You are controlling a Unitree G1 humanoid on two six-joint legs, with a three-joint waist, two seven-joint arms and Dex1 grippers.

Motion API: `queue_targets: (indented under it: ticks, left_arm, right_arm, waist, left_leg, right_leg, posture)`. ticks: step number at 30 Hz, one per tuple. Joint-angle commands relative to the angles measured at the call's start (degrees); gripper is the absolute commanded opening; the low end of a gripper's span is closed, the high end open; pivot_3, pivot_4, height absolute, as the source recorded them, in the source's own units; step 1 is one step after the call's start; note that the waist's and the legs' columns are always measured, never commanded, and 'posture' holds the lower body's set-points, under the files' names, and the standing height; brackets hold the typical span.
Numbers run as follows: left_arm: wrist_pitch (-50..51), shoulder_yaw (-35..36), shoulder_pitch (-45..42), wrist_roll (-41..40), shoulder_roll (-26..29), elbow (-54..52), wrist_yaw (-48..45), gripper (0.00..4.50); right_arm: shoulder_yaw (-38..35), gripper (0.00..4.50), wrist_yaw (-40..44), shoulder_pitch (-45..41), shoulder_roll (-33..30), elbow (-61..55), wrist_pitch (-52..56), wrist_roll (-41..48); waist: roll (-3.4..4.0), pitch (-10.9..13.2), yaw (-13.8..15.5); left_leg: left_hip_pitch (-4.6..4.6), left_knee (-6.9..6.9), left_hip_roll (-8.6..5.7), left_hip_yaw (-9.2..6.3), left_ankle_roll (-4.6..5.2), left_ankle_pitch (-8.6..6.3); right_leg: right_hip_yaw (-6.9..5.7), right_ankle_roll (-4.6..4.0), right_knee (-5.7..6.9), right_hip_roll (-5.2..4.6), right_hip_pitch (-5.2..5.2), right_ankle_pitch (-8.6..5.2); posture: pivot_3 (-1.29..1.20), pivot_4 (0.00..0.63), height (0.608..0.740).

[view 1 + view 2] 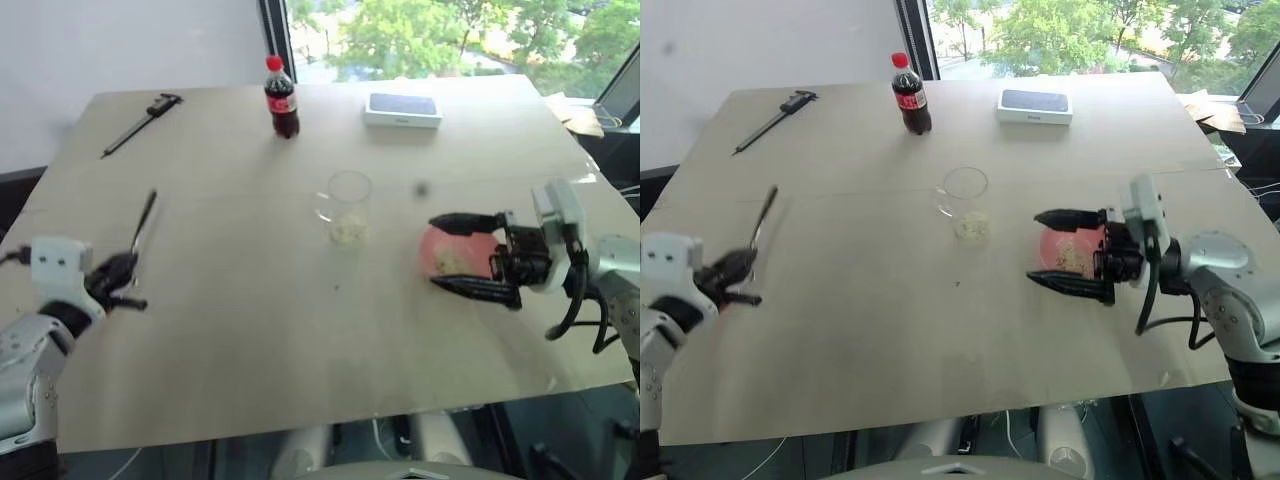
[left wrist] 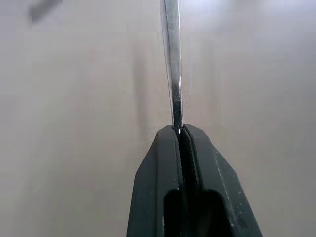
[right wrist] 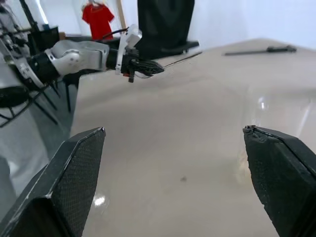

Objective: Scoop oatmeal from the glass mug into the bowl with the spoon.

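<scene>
Tabletop (image 1: 250,330): unreadable red-labelled cola bottle (image 1: 282,98).

The spoon (image 1: 143,224) is motion-blurred, its tip indistinct, and its handle end sticks out from the left gripper's (image 2: 178,131) jaws. The right gripper (image 1: 455,255) covers part of the bowl (image 1: 438,250). The counter's (image 1: 250,330) near edge is in view.

No lettering can be read on anything here.

My spoon (image 2: 172,64) was shiny polished metal, the mug (image 1: 347,207) clear smooth glass, the table (image 1: 250,320) matt and smooth.
</scene>
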Motion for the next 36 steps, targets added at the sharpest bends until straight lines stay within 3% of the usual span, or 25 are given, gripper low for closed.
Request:
queue_targets:
  ticks: [1,5,10,16,27,36]
  left_arm:
    - [2.88,0.93,-4.31,-4.44,-0.62,-11.59,4.42,0.05]
    - [5.57,-4.69,-10.67,-7.72,-2.61,-20.44,7.93,0.05]
    - [10.76,-16.03,-17.78,-12.23,-4.74,-28.71,10.02,0.05]
    - [12.25,-27.15,-20.91,-9.42,-3.87,-30.38,7.76,0.05]
    - [8.81,-32.83,-22.52,-1.82,-2.77,-27.96,4.09,0.05]
    - [7.10,-33.83,-22.00,0.99,-3.33,-27.06,1.83,0.05]
  right_arm:
    - [-2.10,4.50,-2.35,-1.99,0.96,-1.23,2.90,4.55]
    - [-1.48,4.50,-8.90,-6.20,4.06,-2.66,7.43,9.69]
    - [-0.18,4.50,-22.82,-15.65,8.73,-0.73,13.36,11.00]
    - [0.15,4.50,-35.64,-26.55,13.34,5.37,23.78,16.29]
    - [-3.10,4.50,-54.39,-32.51,21.80,11.98,29.81,26.97]
    - [-3.17,4.50,-57.29,-33.05,23.25,12.61,29.31,27.11]
  waist:
    - [0.00,0.00,-0.06]
    - [0.00,0.00,-0.25]
    - [-0.01,0.00,-0.33]
    - [-0.02,-0.02,-0.57]
    - [-0.01,-0.02,-1.10]
    - [0.00,-0.02,-1.75]
  left_leg:
    - [0.00,0.00,-0.01,0.00,0.00,0.00]
    - [-0.03,0.00,-0.04,0.05,-0.01,0.00]
    - [-0.19,0.01,-0.05,0.18,-0.05,0.04]
    - [-0.68,0.15,-0.15,0.30,-0.16,0.15]
    - [-0.67,0.19,-0.13,0.30,-0.18,0.19]
    - [-0.65,0.19,-0.12,0.31,-0.18,0.19]
  right_leg:
    - [-0.02,0.00,-0.01,0.01,0.00,0.00]
    - [-0.09,0.01,-0.02,0.03,-0.05,0.01]
    - [0.01,0.01,0.10,0.14,-0.31,0.02]
    - [0.13,-0.01,0.51,0.24,-0.96,0.01]
    - [0.12,-0.02,0.64,0.36,-0.97,0.00]
    - [0.13,-0.02,0.71,0.39,-0.97,0.00]
  posture:
    - [0.00,0.150,0.740]
    - [0.00,0.150,0.740]
    - [0.00,0.150,0.740]
    - [0.00,0.150,0.740]
    - [0.00,0.150,0.740]
    - [0.00,0.150,0.740]
